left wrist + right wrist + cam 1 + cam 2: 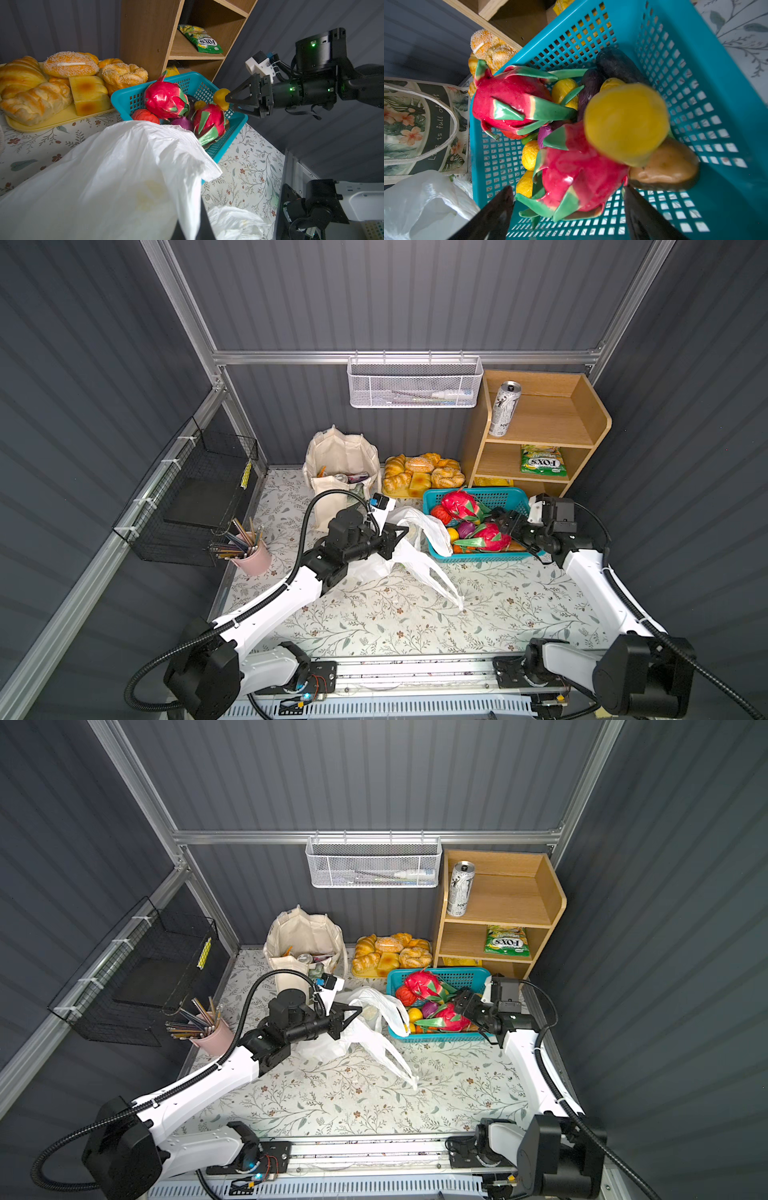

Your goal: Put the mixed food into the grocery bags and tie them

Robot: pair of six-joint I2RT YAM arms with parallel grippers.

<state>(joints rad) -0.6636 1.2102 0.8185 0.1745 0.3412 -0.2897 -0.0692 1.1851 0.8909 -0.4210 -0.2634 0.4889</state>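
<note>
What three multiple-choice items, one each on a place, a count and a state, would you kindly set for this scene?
1. On the wooden shelf unit, the green FOX'S pouch lies on: A) the top shelf; B) the middle shelf; C) the bottom shelf.
2. Dragon fruits in the teal basket: A) one; B) two; C) four.
3. The left gripper is: A) open; B) shut on nothing; C) shut on the white plastic bag.
Answers: 1 B, it lies one level below the drink can; 2 B, two pink ones show in both top views; 3 C, it pinches the bag's edge.
</note>
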